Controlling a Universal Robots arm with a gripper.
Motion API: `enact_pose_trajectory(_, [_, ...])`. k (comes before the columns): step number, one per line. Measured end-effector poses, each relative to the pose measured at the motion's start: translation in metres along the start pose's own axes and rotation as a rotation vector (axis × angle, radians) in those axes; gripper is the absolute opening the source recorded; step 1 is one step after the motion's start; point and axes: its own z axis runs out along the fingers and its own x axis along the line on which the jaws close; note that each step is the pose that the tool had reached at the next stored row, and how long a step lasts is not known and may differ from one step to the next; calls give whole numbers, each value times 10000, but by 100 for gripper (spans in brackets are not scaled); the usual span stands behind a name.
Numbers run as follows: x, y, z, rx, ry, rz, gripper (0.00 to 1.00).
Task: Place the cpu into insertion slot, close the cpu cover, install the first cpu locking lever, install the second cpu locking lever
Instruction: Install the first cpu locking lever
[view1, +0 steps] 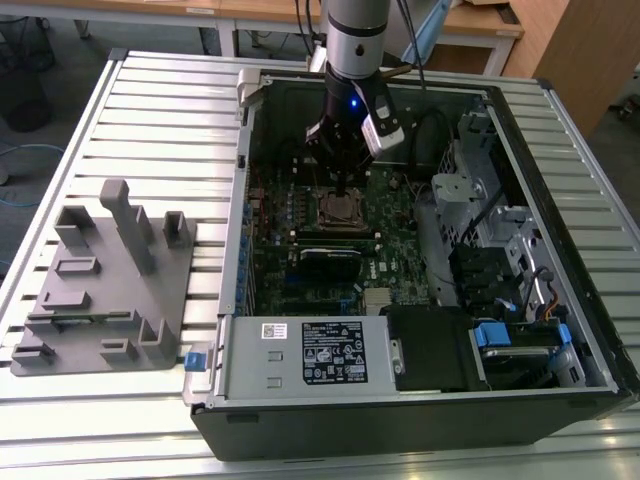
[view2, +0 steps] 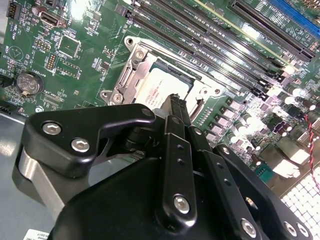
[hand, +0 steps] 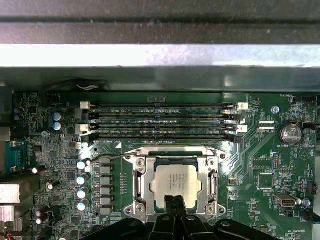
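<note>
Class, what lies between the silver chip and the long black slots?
In the first wrist view, one side of the silver cover frame and a strip of green board lie between the chip and the slots.

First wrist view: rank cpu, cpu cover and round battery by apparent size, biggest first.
1. cpu cover: its frame surrounds the chip, so it looks largest.
2. cpu
3. round battery: clearly smallest.
All three sit on the same board, so nearness barely skews the order.

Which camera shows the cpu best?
The first wrist view: the cpu faces it square-on, only one edge hidden by the pincer. The second wrist view shows it slanted, partly behind the pincer; the exterior view, distant, under the pincer.
</note>
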Motion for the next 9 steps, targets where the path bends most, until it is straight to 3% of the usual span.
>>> enact_pose_trajectory(9, [-1, -1, -29, 1, 0, 0, 11])
